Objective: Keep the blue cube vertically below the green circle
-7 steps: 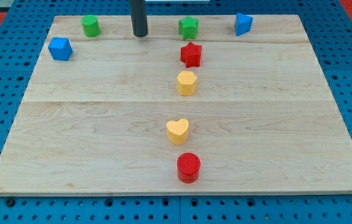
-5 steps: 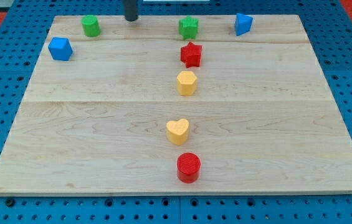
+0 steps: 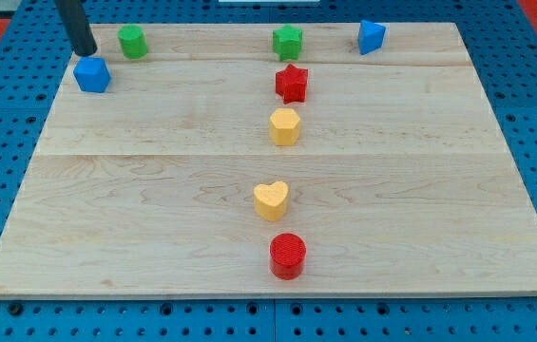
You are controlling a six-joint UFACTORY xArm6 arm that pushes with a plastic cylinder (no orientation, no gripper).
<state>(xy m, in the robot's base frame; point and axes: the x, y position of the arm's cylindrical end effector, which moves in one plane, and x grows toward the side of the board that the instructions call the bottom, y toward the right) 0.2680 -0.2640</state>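
The blue cube (image 3: pixel 91 74) sits near the board's top left corner. The green circle (image 3: pixel 132 41) stands up and to the right of it, near the top edge. My tip (image 3: pixel 85 51) is just above the blue cube, slightly to its left, and to the left of the green circle. It looks close to the cube's top edge; I cannot tell whether it touches.
A green star (image 3: pixel 288 42), a red star (image 3: pixel 292 84), a yellow hexagon (image 3: pixel 285 126), a yellow heart (image 3: pixel 271 199) and a red circle (image 3: pixel 288 255) run down the board's middle. A second blue block (image 3: pixel 371 36) sits at the top right. The wooden board (image 3: pixel 420 190) lies on a blue pegboard.
My tip has moved from the top middle of the board to the left, ending just above the blue cube. The green circle has shifted slightly left. The other blocks have not moved.
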